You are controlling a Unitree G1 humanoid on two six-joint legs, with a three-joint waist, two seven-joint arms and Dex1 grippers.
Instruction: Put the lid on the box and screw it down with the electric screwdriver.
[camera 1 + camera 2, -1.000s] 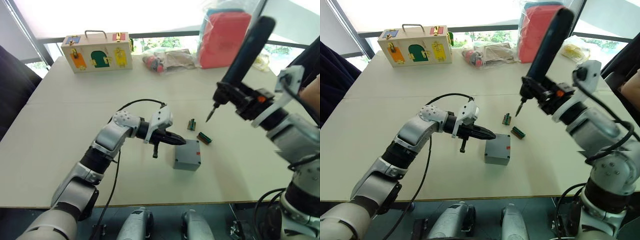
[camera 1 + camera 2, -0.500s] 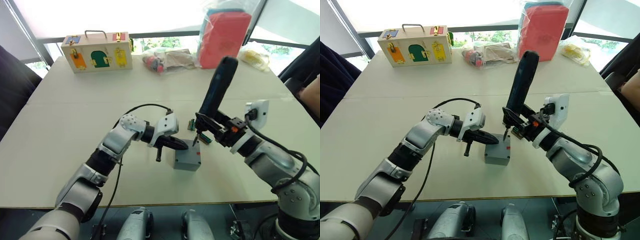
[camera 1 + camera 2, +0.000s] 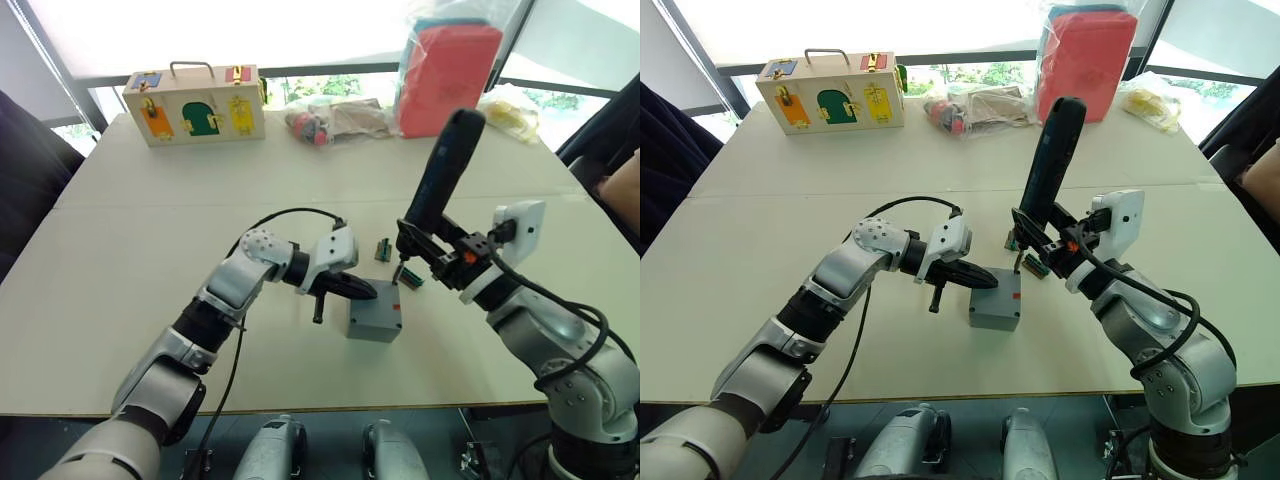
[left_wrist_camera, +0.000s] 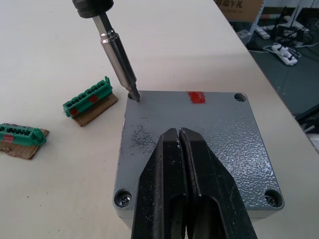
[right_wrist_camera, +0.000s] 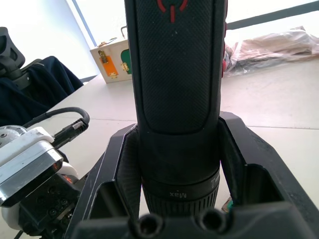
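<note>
Lid (image 4: 199,144) sat on the box (image 3: 374,322) mid-surface; left gripper (image 4: 180,137) pressed together on it. Right gripper (image 5: 177,164) pinched the screwdriver (image 3: 1047,165), bit at the 1 o'clock corner hole. You next needed to seat it and drive.

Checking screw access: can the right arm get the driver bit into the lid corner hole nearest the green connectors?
Probably yes. The electric screwdriver bit already sits at that corner hole of the lid. The left gripper, fingers shut, presses mid-lid, clear of the corner. The green connectors lie beside the box, not blocking.

"max" in small print on the collar of the electric screwdriver (image 5: 177,99), red power symbol above
</note>
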